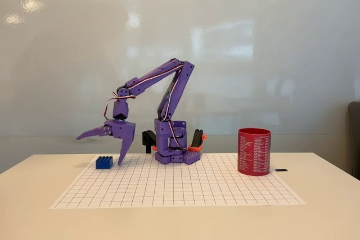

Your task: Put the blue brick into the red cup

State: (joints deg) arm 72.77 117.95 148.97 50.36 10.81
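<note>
Your grid mat (180,186) lies nearest you, the blue brick (104,162) at its left edge.
From the fixed view you see the gripper (97,147) spread wide and holding nothing, one finger pointing down just right of the brick, the other stretched out above it. Your arm (169,91) arches left from its base; the red cup (254,151) stands far right of the brick.

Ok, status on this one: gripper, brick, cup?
Gripper open, above blue brick, not gripping. Brick on grid mat, picture-left. Red cup upright far right. Path between clear.
</note>
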